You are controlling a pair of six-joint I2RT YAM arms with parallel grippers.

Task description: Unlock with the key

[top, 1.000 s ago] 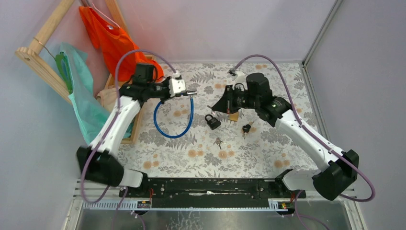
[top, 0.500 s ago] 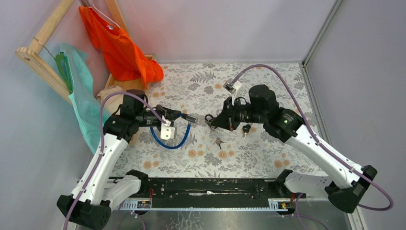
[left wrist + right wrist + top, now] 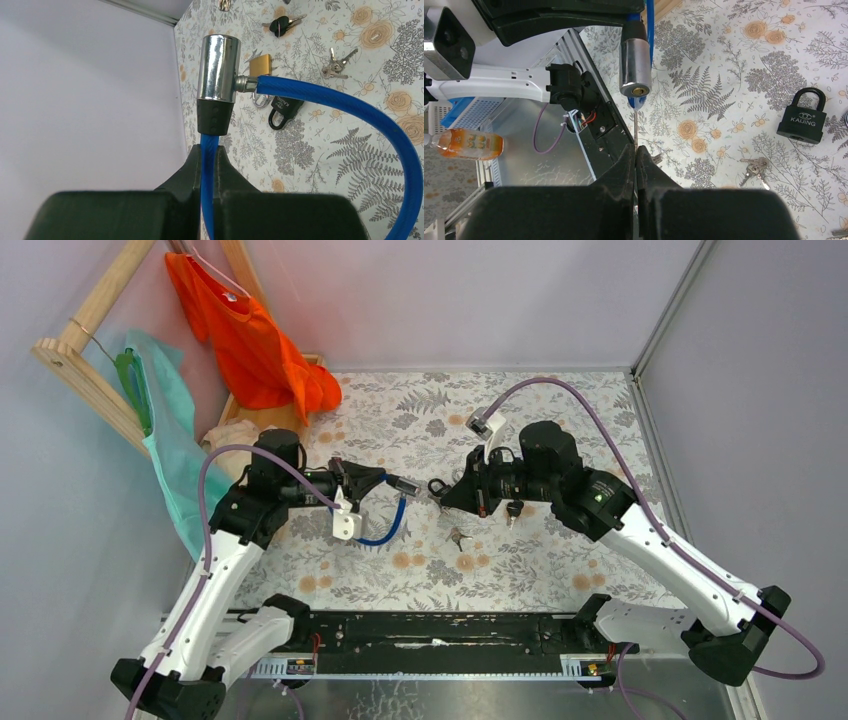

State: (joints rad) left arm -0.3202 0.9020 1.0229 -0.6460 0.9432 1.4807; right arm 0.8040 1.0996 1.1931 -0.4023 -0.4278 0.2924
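My left gripper [image 3: 378, 480] is shut on a blue cable lock [image 3: 385, 532] just behind its chrome cylinder head [image 3: 402, 483] and holds it above the table. In the left wrist view the cable runs between my fingers [image 3: 209, 150] up to the cylinder [image 3: 217, 65]. My right gripper [image 3: 445, 495] faces it, shut on the key. Only the key's thin silver blade [image 3: 635, 127] shows, edge-on; its head is hidden between my fingers [image 3: 635, 150]. The blade tip sits just short of the cylinder's keyhole face [image 3: 639, 91]. Another key, black-headed [image 3: 279, 24], lies on the table.
A black padlock [image 3: 801, 122], a brass padlock [image 3: 261, 65] and a bunch of small silver keys [image 3: 754, 167] lie on the floral tablecloth under the grippers. A wooden rack with orange and teal clothes [image 3: 240, 330] stands back left. The black base rail [image 3: 430, 630] runs along the near edge.
My left arm swung the cable lock a little up and toward the near edge. My right gripper moved toward the near edge and a little higher, so lock head and key tip now nearly meet.
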